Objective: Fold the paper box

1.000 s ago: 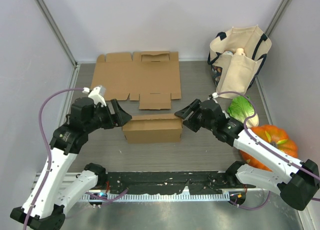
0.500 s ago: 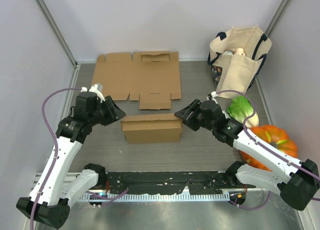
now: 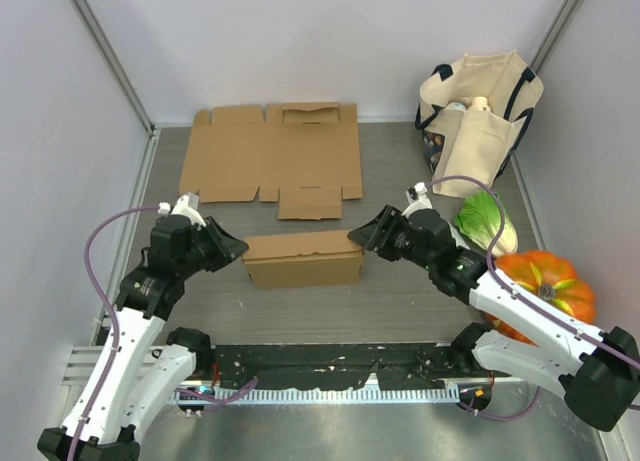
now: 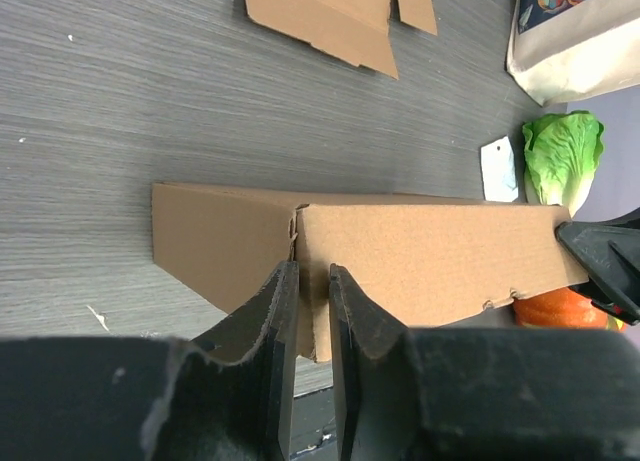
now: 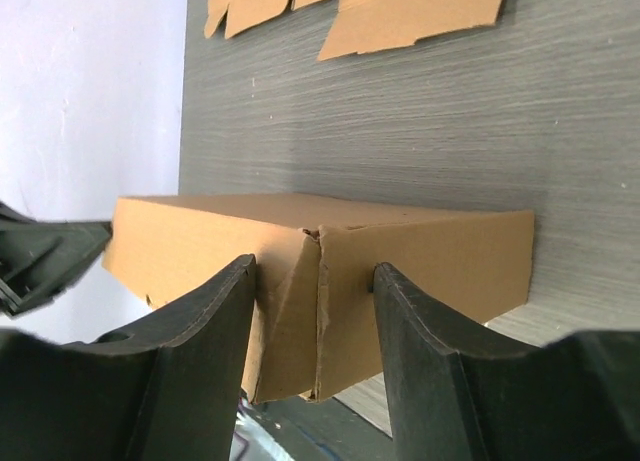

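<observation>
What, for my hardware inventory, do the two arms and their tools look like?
The left arm and right arm have white link shells and black joints; a purple cable loops along each. The left tool and right tool are matte black, each with two flat tapered fingers.

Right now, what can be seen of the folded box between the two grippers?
The folded box is plain brown cardboard, long and low, lying flat on the grey table, nearer the arms than the unfolded sheet. Its top is closed; a seam shows at each end. The left gripper pinches its left end between nearly shut fingers; the right gripper straddles the right end, fingers wide.
</observation>
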### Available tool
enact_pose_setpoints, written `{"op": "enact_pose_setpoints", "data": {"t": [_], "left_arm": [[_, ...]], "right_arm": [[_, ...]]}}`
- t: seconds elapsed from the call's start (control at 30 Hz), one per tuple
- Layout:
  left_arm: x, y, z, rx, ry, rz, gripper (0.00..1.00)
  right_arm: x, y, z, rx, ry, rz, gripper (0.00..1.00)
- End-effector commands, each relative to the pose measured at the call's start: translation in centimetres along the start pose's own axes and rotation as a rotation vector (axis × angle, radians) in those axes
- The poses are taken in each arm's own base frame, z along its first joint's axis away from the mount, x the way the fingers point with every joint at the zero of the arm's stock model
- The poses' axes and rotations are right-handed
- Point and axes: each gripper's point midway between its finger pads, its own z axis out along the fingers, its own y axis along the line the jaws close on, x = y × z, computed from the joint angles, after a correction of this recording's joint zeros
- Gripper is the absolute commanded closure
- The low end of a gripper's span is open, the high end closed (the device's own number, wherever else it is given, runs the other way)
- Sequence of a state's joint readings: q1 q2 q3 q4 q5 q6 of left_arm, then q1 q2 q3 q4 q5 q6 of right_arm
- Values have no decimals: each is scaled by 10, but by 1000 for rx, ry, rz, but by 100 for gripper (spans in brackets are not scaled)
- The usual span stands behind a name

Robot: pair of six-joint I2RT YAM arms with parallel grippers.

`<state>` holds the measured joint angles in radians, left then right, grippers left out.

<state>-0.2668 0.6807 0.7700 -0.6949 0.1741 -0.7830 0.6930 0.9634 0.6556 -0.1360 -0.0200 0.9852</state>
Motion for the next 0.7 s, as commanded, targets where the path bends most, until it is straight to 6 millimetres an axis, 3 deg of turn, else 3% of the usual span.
{"op": "enact_pose_setpoints", "data": {"t": [0.0,0.13,0.3,0.4,0.5,0.57,0.67], "left_arm": [[26,26,4,-86,81,-16,79],[24,26,3,-91,80,-21,75],[31,21,1,-59,97,-50,52],[30,12,-6,3,63,-70,51],[29,11,-11,19,33,-87,58],[33,14,-11,19,38,-99,59],[38,19,-9,5,57,-110,60]], "right_arm": [[39,-17,-4,-61,165,-198,45],[47,-17,-8,-117,202,-254,48],[57,-21,-6,-232,211,-248,54],[59,-17,-8,-313,215,-205,60],[56,-11,-14,-373,205,-188,65],[52,-11,-15,-380,203,-189,65],[52,-9,-20,-396,237,-188,56]]}}
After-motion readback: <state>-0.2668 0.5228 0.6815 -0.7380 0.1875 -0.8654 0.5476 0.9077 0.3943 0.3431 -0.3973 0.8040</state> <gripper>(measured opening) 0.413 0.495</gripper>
